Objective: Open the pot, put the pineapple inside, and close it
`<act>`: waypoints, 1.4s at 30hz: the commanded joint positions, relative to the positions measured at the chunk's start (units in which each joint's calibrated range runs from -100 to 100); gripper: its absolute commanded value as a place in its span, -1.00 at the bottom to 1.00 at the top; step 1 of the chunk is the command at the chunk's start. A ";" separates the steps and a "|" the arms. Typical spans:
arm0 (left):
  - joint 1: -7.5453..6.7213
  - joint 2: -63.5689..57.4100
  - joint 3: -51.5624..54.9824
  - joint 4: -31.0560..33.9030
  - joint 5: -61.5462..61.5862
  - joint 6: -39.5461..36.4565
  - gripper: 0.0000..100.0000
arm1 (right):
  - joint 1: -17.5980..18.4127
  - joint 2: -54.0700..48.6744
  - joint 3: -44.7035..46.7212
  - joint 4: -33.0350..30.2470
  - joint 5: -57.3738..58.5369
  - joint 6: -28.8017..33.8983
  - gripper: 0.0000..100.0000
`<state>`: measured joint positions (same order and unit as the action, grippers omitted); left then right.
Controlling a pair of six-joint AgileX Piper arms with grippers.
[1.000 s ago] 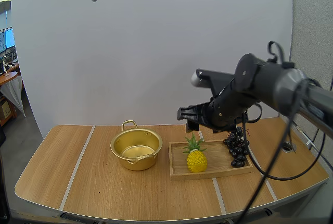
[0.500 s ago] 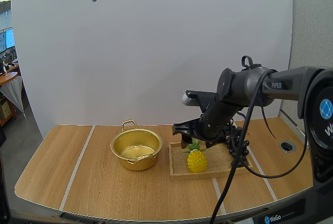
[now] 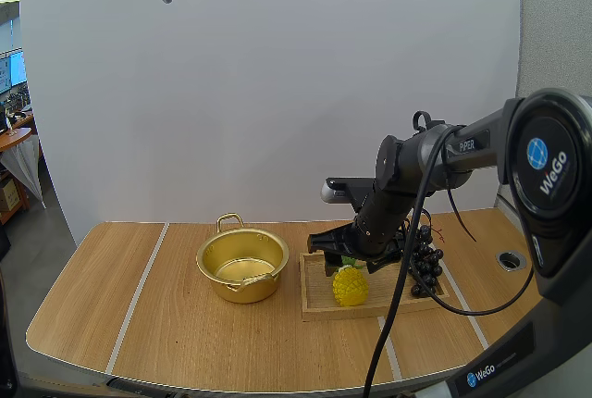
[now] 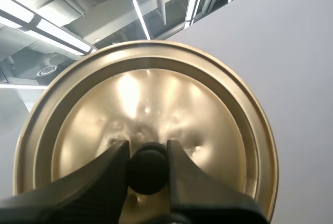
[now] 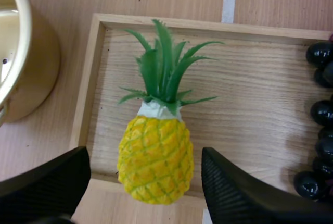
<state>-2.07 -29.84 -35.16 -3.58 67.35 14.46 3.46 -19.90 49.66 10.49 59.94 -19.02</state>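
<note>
The yellow pineapple (image 3: pixel 350 285) (image 5: pixel 156 159) with green leaves lies at the near left of the wooden tray (image 3: pixel 375 303) (image 5: pixel 234 99). My right gripper (image 3: pixel 345 256) (image 5: pixel 144 156) hangs low over it, open, one finger (image 5: pixel 47 182) on each side of the fruit without touching it. The gold pot (image 3: pixel 242 264) (image 5: pixel 26 67) stands uncovered just left of the tray. My left gripper (image 4: pixel 148 153) is shut on the black knob (image 4: pixel 148 168) of the gold lid (image 4: pixel 208 130) and holds the lid in the air.
A bunch of dark grapes (image 3: pixel 424 261) (image 5: pixel 322 109) lies at the tray's right end, close to my right arm. Bare wooden table (image 3: pixel 111 296) stretches left of the pot and along the front edge.
My right arm has come down from above the tray's back edge until its open fingers straddle the pineapple. Pot, tray and grapes have stayed put.
</note>
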 commanded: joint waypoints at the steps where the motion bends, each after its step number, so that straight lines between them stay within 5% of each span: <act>1: -0.17 -0.26 -0.27 0.18 -1.87 -0.57 -1.00 | 0.04 0.54 -0.88 -1.31 -0.80 0.77 1.00; 42: -0.17 -0.26 -0.27 0.18 -1.87 -0.57 -1.00 | 0.63 14.52 -3.28 -1.32 -5.44 0.77 1.00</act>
<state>-2.07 -29.84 -35.16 -3.58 67.35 14.46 4.03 -5.63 46.72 9.80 55.59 -18.14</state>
